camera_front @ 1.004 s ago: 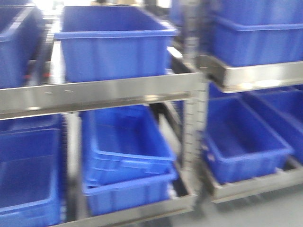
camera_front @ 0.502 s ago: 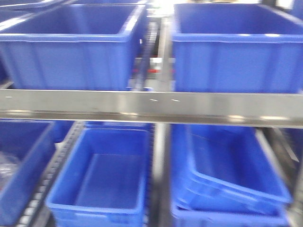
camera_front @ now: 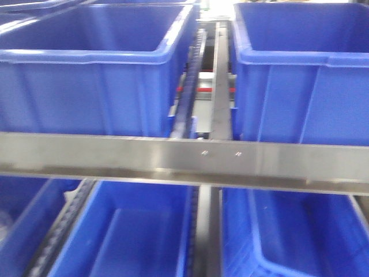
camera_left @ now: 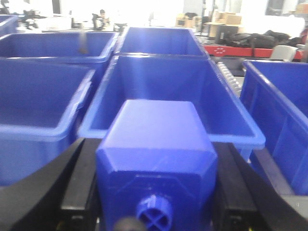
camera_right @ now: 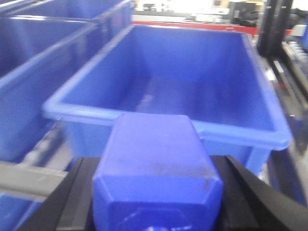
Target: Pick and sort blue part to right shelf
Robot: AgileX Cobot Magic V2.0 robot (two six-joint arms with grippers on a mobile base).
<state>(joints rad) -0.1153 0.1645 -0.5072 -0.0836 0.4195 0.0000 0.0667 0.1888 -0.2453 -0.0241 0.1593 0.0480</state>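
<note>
**Shelf approach, both arms loaded.** A brushed steel cross rail [camera_front: 184, 161] spans the rack. Glossy, thin-walled blue plastic bins [camera_front: 86, 92] with rolled rims are seated above the rail, and more lie below it.

A faceted blue plastic part [camera_right: 154, 159] with chamfered edges is clamped in the right tool [camera_right: 156, 192], with matte black fingers [camera_right: 236, 192] pressed to both flanks. The part is carried just above what appears to be the rail, a grey strip low in the right wrist view. Beyond the rail an empty rectangular bin [camera_right: 192, 53] lies directly ahead.

A like blue block [camera_left: 156, 144], bearing a round cross-slotted boss, is gripped in the same way by the left tool [camera_left: 156, 187]. The rail is shown low in that view, on both sides of the gripper.

For a clean deposit, the part is best carried past the near rim and lowered level toward the bin floor before the fingers are parted. The hard, smooth plastic is judged liable to slide or bounce if it is released high.
</note>
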